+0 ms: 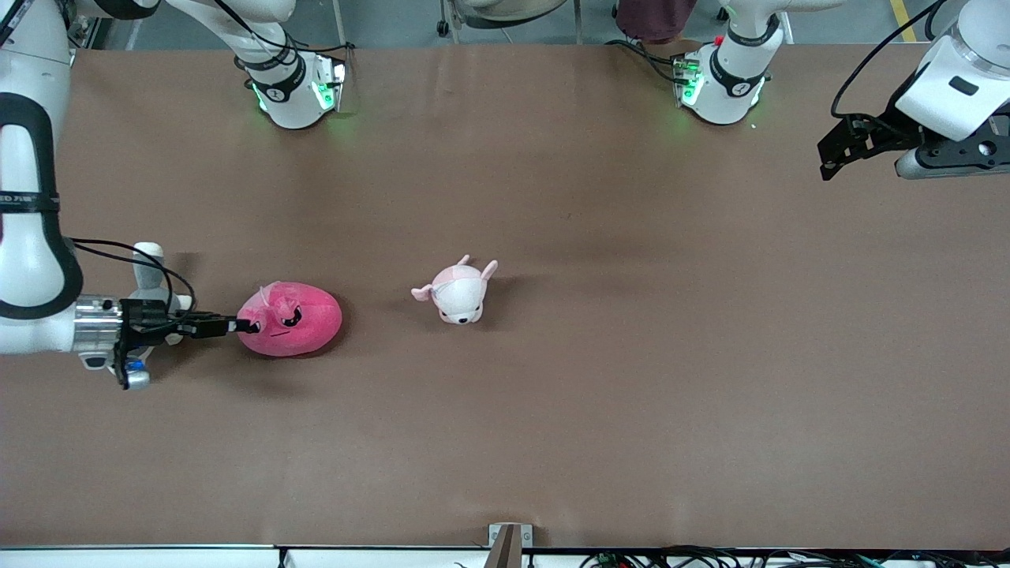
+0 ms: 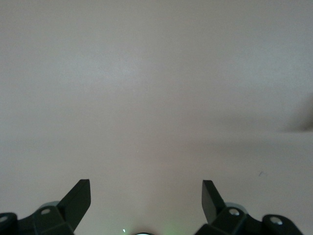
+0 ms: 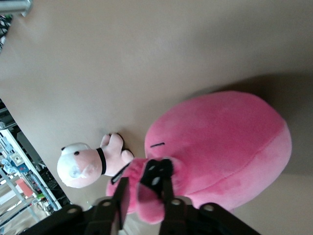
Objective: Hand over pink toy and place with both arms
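The pink toy lies on the table toward the right arm's end, its angry face turned up. My right gripper is low at the toy's edge, with a pink flap of the toy between its fingers. The right gripper is slightly open: one finger stands clear of the plush, the other touches it. My left gripper hangs open and empty above the left arm's end of the table. In the left wrist view, only bare table shows between the left gripper's fingers.
A small pale pink-and-white puppy plush lies mid-table beside the pink toy, and it also shows in the right wrist view. A grey-and-white shape is partly hidden by the right wrist. The two arm bases stand along the table's top edge.
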Controlling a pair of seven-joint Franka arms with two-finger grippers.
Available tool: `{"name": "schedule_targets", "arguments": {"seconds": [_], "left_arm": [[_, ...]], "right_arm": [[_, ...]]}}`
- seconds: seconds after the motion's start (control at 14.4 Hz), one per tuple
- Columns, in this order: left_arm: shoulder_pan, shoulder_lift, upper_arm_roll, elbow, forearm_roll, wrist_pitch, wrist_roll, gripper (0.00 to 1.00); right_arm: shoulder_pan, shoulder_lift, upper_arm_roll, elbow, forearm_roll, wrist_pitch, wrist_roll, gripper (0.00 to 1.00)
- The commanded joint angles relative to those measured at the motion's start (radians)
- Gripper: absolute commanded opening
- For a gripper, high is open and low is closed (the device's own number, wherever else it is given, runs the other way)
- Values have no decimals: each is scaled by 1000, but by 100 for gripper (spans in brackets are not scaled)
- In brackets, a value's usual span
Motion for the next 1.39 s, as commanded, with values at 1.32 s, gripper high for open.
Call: {"name": "schedule_targets", "arguments": {"seconds": [1.32], "left_arm": [[14,-13,8,6,-42,-18,20,100]], "right_arm": [[119,-509,20,102,-782,-156,52,100]]}}
